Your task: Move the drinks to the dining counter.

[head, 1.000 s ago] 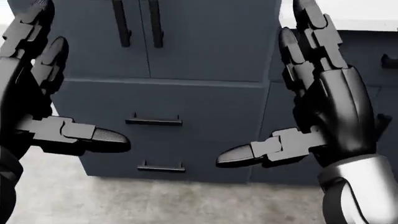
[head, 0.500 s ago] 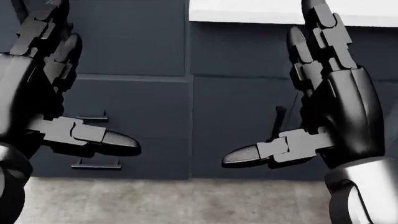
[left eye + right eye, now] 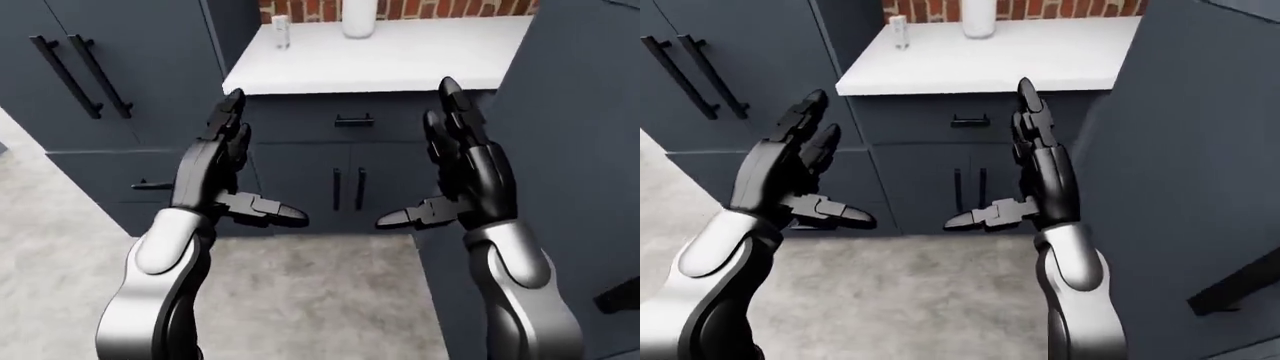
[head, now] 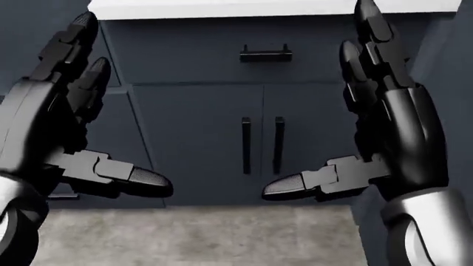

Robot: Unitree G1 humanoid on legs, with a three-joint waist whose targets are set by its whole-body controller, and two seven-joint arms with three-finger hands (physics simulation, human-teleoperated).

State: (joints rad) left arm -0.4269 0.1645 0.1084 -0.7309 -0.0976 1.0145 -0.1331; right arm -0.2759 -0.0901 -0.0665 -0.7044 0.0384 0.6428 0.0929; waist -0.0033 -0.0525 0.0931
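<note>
Drinks are hard to make out here: a small pale bottle-like item (image 3: 281, 31) and a larger white container (image 3: 358, 18) stand at 12 o'clock in the left-eye view, on the white counter (image 3: 400, 56) against a brick wall (image 3: 420, 7), and I cannot tell what they are. Below the counter sit a dark drawer (image 4: 264, 54) and two cabinet doors (image 4: 261, 145). The left hand (image 3: 215, 169) and right hand (image 3: 462, 176) hover apart with fingers spread and empty, thumbs pointing inward, over the grey floor (image 3: 300, 300).
</note>
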